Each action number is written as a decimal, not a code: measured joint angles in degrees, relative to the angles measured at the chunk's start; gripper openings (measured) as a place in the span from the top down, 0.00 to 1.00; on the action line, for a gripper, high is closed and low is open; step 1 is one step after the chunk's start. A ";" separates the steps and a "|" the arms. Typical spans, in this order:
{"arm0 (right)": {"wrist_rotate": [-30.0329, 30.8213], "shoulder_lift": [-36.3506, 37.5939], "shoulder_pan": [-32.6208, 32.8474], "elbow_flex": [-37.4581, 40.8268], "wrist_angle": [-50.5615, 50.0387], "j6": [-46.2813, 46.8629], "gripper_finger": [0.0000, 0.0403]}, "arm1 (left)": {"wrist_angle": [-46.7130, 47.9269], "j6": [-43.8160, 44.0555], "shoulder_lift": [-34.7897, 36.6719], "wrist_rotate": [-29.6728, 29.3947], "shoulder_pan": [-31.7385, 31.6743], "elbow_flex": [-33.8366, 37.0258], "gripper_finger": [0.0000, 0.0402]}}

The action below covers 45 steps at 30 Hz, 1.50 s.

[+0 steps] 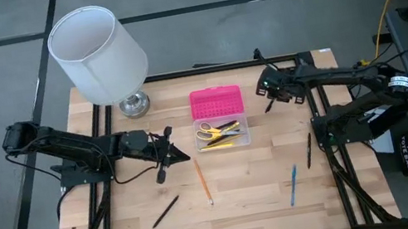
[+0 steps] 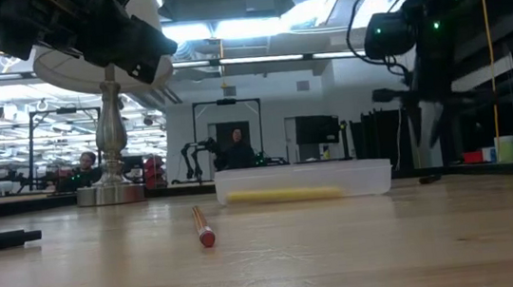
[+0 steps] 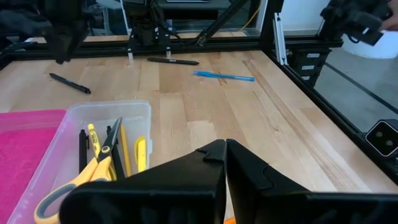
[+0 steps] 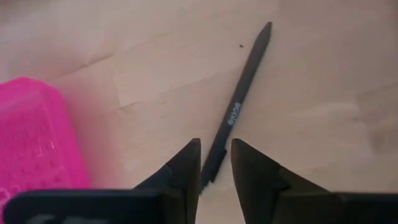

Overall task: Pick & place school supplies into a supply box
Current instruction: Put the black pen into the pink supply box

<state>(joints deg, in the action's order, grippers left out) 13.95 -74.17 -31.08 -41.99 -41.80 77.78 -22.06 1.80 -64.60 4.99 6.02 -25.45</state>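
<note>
The supply box [image 1: 221, 132] is clear, and its open pink lid [image 1: 216, 100] lies flat on the far side. Inside are yellow-handled scissors [image 3: 81, 177] with yellow and black pens. My right gripper [image 4: 216, 152] hovers right of the lid, narrowly open. The near end of a black pen [image 4: 239, 106] shows between its fingers, lower down on the table. My left gripper [image 3: 221, 149] is shut and empty, raised just left of the box. An orange pencil [image 1: 201, 181], a blue pen [image 1: 293, 185] and one more black pen [image 1: 165, 211] [image 1: 309, 150] lie on the table.
A lamp with a white shade [image 1: 96, 53] stands on the far left corner of the table. Black frame rails run along the table's left, right and far sides. A person sits in the room beyond the table [image 2: 236, 146]. Bare wood lies near the front edge.
</note>
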 joint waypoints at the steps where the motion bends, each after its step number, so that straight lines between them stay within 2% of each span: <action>1: -0.03 0.00 -0.25 0.80 1.61 0.00 0.77 | 0.00 0.00 0.00 -0.02 -0.02 0.00 0.99; 7: -0.08 0.00 -1.24 5.34 9.69 2.40 0.77 | 0.00 0.00 0.00 -0.02 0.00 0.00 0.99; 18: -0.20 0.00 -2.08 10.31 12.15 6.01 0.77 | 0.00 0.00 0.00 -0.02 0.01 0.00 0.98; 24: -0.08 0.00 -2.19 10.49 15.81 6.01 0.77 | 0.00 0.00 0.00 -0.02 0.00 0.00 0.98; 35: 2.03 -0.52 -2.19 10.49 15.84 7.67 0.77 | 0.00 0.00 0.00 -0.02 0.00 0.00 0.98; 45: 2.99 -7.65 -2.13 10.25 16.56 9.16 0.77 | 0.00 -0.01 0.00 -0.03 -0.01 0.00 0.98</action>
<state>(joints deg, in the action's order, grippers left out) 16.94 -81.83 -33.21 -31.74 -25.24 86.94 -22.06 1.80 -64.60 4.96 6.01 -25.45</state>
